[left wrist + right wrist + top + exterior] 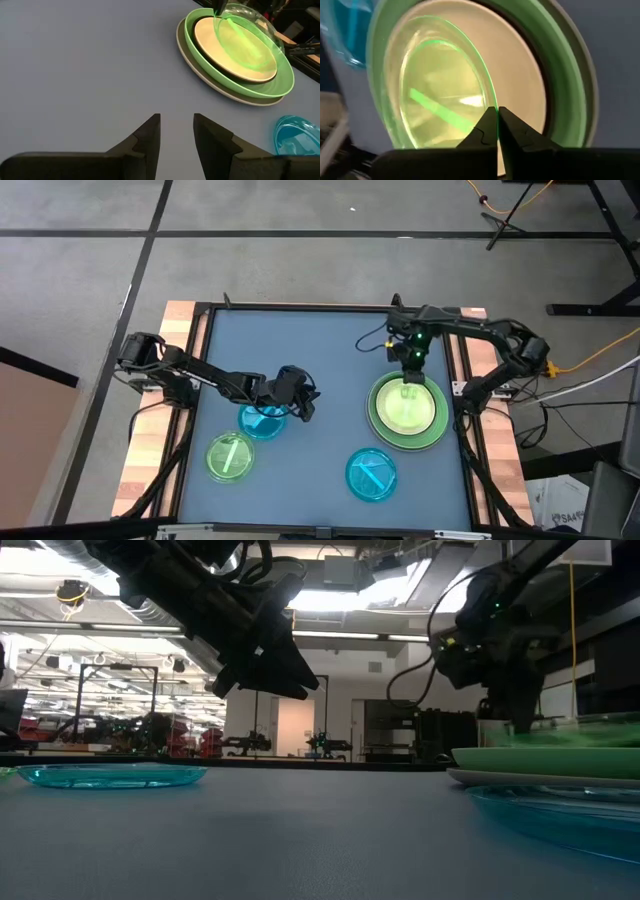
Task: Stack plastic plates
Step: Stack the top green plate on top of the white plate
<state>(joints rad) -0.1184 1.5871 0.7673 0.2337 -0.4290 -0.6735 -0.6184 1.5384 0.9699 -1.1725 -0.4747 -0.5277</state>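
At the table's right, a white plate lies in a large light green plate, which lies on a large grey plate; this stack rests on the table. My right gripper is shut on a small translucent green plate over the stack. My left gripper hovers open and empty left of centre, above a small translucent blue plate. Flat on the table near the front lie another small green plate and another blue one. My right gripper pinches the translucent green plate's rim between its two fingertips, on the side toward the table's far edge. The fingers slant down from the far side. The plate is tilted, its held edge raised, over the white plate; whether its low edge touches, I cannot tell.
A dark frame and wooden side boards border the blue-grey tabletop. Bare surface lies at the table's centre and far left. Cables run off the right side.
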